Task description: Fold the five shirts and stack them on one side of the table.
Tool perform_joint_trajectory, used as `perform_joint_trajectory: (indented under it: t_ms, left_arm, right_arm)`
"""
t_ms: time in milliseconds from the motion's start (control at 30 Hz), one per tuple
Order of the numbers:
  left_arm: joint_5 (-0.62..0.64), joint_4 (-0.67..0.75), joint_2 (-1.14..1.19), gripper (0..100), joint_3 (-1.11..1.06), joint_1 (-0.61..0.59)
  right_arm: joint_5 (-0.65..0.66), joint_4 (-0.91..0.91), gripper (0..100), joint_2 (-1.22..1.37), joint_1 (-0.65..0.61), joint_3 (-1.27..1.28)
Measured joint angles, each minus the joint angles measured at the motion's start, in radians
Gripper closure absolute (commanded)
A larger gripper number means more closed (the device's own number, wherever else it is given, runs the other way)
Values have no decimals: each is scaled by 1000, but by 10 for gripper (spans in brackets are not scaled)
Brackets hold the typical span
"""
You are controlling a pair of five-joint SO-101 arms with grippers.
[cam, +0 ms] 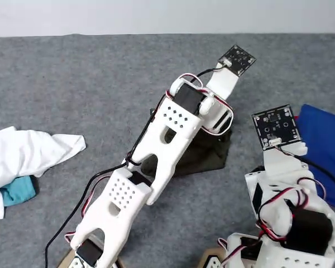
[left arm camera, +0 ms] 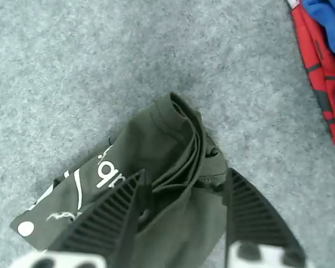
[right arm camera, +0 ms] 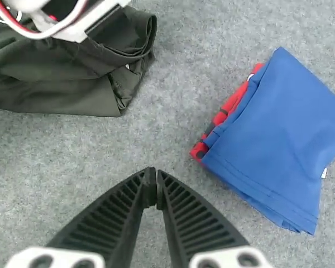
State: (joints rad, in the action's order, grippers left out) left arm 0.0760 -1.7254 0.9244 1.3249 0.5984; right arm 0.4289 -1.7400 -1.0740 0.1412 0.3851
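Dark green shirt, left gripper spread open over it, right gripper closed empty, near blue shirt

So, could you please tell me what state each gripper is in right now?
Left gripper: open, over the dark green shirt.
Right gripper: shut, holding nothing.

The left arm stretches long from its base at the near side out toward the middle, its wrist bent downward. The left hand points down with its two ribbed fingers spread wide apart. The right arm sits folded back close to its base, wrist raised. The right hand points down, tips pressed together, holding nothing.
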Motion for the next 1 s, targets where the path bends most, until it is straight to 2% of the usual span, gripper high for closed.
perform_joint_trajectory:
  t_ms: [100,267,367,667,833,1000]
  left_arm:
    - [0,-3,0,814,0,-26]
    - [0,-3,-60,980,0,-98]
    - [-2,-3,-167,994,-66,-146]
    - [-86,-3,-606,994,-649,-239]
    - [-118,-3,-870,994,-942,-353]
    - [-120,-3,-1085,994,-1166,-488]
  right_arm:
    - [0,0,989,0,0,0]
    - [0,0,989,0,0,0]
    - [0,0,989,5,0,3]
    - [0,20,989,249,0,-43]
    - [0,20,989,405,-2,-184]
    - [0,29,935,559,-98,-276]
